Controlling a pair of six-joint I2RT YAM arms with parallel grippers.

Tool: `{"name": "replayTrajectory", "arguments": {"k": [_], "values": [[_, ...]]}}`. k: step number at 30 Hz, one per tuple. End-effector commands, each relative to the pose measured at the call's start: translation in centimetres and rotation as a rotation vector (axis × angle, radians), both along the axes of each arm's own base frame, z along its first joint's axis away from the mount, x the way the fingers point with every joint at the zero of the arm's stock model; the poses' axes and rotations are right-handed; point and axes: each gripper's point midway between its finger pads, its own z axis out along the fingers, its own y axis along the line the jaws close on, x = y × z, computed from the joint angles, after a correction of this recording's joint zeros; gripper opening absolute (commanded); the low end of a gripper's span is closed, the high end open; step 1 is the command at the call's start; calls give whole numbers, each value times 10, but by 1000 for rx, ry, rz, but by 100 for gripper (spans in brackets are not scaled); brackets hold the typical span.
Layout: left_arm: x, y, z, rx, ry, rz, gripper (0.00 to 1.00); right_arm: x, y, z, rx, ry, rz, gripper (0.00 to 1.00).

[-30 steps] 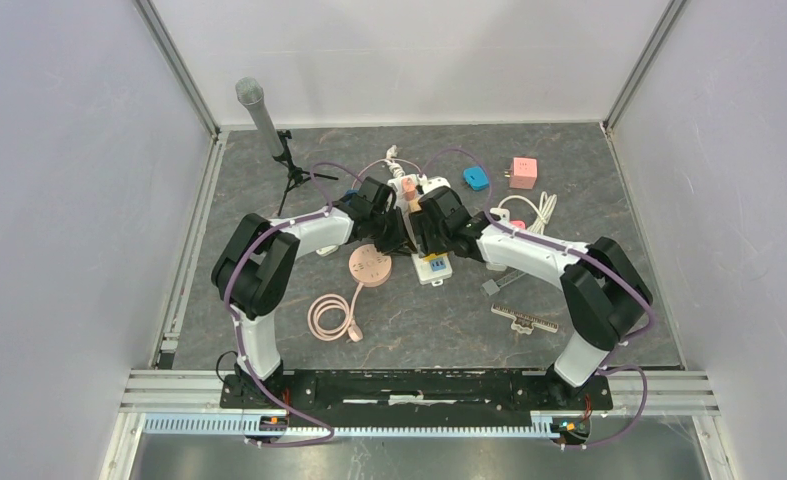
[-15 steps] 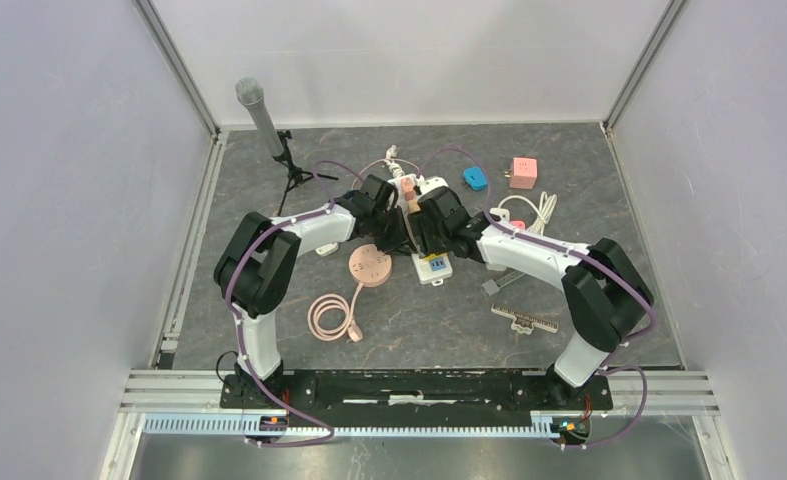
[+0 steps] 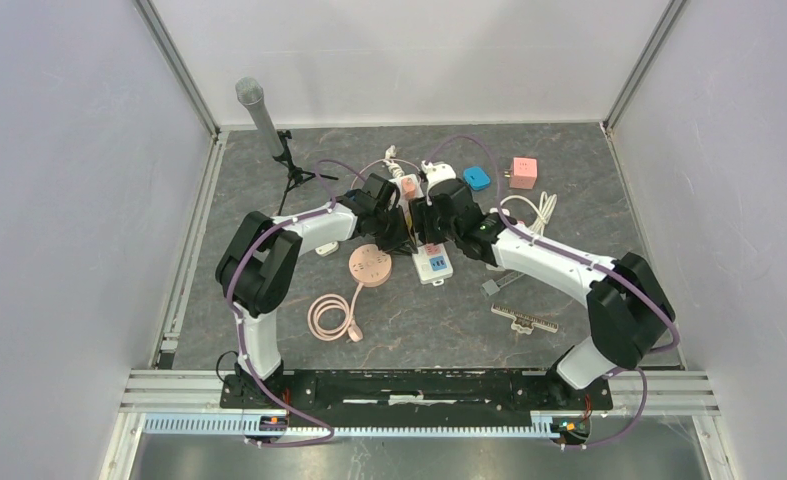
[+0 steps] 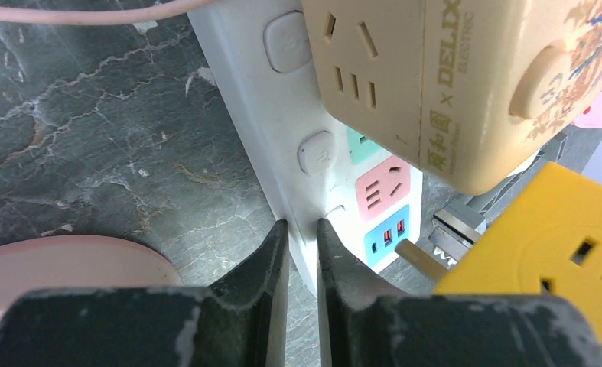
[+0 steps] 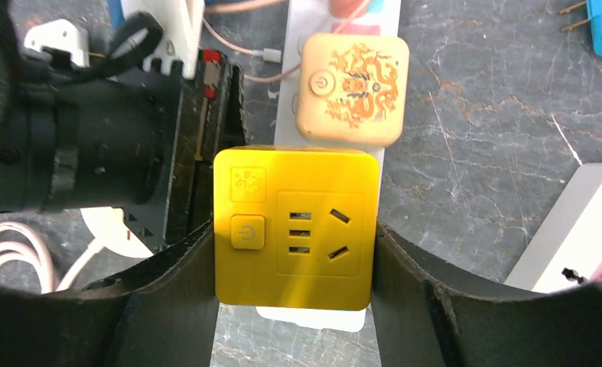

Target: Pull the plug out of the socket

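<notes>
Right hand (image 5: 294,233): grasping yellow plug (image 5: 294,229). Left hand (image 4: 301,245): clenched on strip (image 4: 244,92) edge. Risk: pinch slips, strip lifts too.

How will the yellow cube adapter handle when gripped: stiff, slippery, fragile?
The yellow cube adapter looks like hard moulded plastic, so probably stiff. Its smooth sides may slip. Its exposed brass prong could bend if knocked.

Matt, dark stone-look desk (image 4: 91,153) with pale veins. Plug (image 5: 296,229) of smooth yellow plastic, faint sheen; its prong (image 4: 416,256) dull brass-coloured metal. Strip (image 4: 282,99) glossy white plastic. Left end effector (image 4: 303,229) black, matt, scuffed.
</notes>
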Motion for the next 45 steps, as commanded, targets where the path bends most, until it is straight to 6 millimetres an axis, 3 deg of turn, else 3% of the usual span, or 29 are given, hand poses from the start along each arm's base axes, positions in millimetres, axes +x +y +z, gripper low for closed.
{"name": "replayTrajectory", "arguments": {"k": [1, 5, 10, 13, 17, 20, 22, 28, 33, 37, 45], "values": [[-34, 44, -65, 256, 114, -31, 16, 11, -11, 23, 0, -62, -59, 0], [-32, 35, -59, 211, 104, -49, 18, 22, -34, 42, -4, -79, -112, 0], [-14, 13, -15, 109, -10, -134, 28, 34, -78, 56, 31, -82, -186, 0], [-5, 4, 14, 64, -71, -143, 40, 45, -121, 65, 32, -103, -275, 0], [-4, -4, 42, 10, -97, -144, 68, 59, -179, 77, 39, -119, -389, 0], [-7, -5, 60, -26, -118, -146, 76, 70, -218, 82, 101, -115, -470, 0], [-8, -6, 71, -45, -134, -148, 88, 78, -248, 80, 135, -115, -536, 0], [-19, -4, 99, -91, -182, -168, 95, 111, -310, 67, 237, -97, -625, 0], [-25, 0, 115, -97, -237, -193, 97, 139, -331, 56, 293, -101, -624, 1], [-26, 2, 125, -98, -283, -210, 98, 160, -341, 36, 317, -71, -599, 5], [-22, 4, 134, -86, -341, -218, 98, 194, -355, 14, 444, -93, -514, 25]]}}
